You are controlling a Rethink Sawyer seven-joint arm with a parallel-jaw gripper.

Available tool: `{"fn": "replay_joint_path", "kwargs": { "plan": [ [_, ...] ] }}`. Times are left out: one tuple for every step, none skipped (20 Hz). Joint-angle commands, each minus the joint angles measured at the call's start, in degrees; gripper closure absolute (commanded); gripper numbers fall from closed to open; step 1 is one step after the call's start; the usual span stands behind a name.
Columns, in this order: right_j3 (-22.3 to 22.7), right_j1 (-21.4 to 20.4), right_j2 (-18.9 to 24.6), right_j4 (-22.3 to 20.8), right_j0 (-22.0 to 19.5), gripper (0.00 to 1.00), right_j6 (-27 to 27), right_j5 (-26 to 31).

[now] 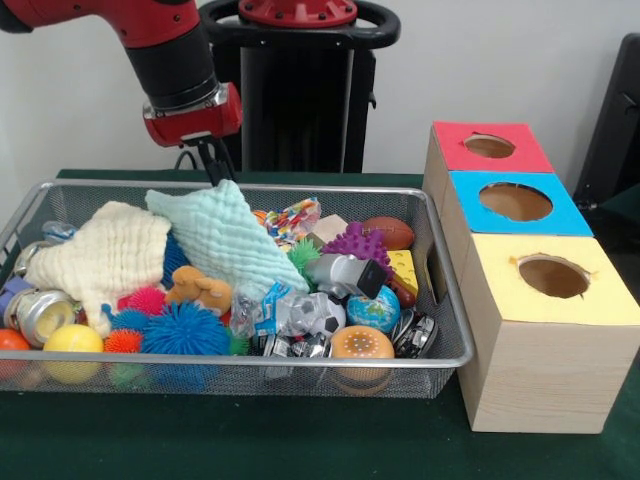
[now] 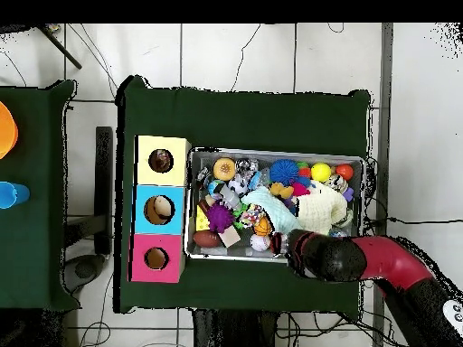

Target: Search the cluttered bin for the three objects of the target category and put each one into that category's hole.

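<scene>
The arm is reaching down over the far rim of the wire basket (image 1: 440,352), and its hand (image 1: 216,170) is dipping just behind the raised corner of the pale green cloth (image 1: 228,238); the fingers are too thin and dark against the background to say whether they are apart, together, or pinching the cloth, so I cannot tell. The green cloth is lying tilted across the middle of the basket, and a cream cloth (image 1: 105,255) is resting just left of it, touching it. Around and under them, balls, spiky toys, cans and small figures are piling up, among them a small football (image 1: 390,232) at the far right and a purple spiky ball (image 1: 358,243) beside it. To the right of the basket, on the green table (image 1: 300,440), a wooden box is standing with three holes: a red hole (image 1: 489,146) farthest, a blue hole (image 1: 515,201) in the middle and a yellow hole (image 1: 552,276) nearest. Which category is being sought is not showing. Judging from the pose, the search step is underway, probably starting with the green cloth. The next move is calling for a secure hold on that corner, then a clean lift clear of the rim before carrying anything rightward to the matching hole.
</scene>
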Motion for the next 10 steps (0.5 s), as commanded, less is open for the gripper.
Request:
{"fn": "replay_joint_path", "kwargs": {
  "plan": [
    [-7.5,2.5,3.9,-2.1,-1.0,1.00,-21.2,9.5],
    [-7.5,2.6,4.0,-2.0,-1.1,1.00,-21.5,10.0],
    [-7.6,2.7,4.2,-2.0,-1.1,1.00,-21.7,10.3],
    [-7.5,2.7,4.1,-2.0,-1.0,1.00,-21.3,10.3],
    [-7.5,2.6,4.1,-2.0,-1.0,1.00,-20.9,10.3],
    [-7.3,2.5,4.3,-2.2,-1.0,1.00,-20.7,9.9],
    [-7.0,2.5,4.5,-2.3,-1.0,1.00,-20.5,9.4],
    [-7.0,2.4,4.4,-2.3,-0.9,1.00,-20.0,9.3],
    [-6.9,2.4,4.3,-2.3,-0.8,1.00,-19.6,9.1],
    [-6.7,2.3,4.4,-2.3,-1.0,1.00,-19.5,8.8]
  ]
}}
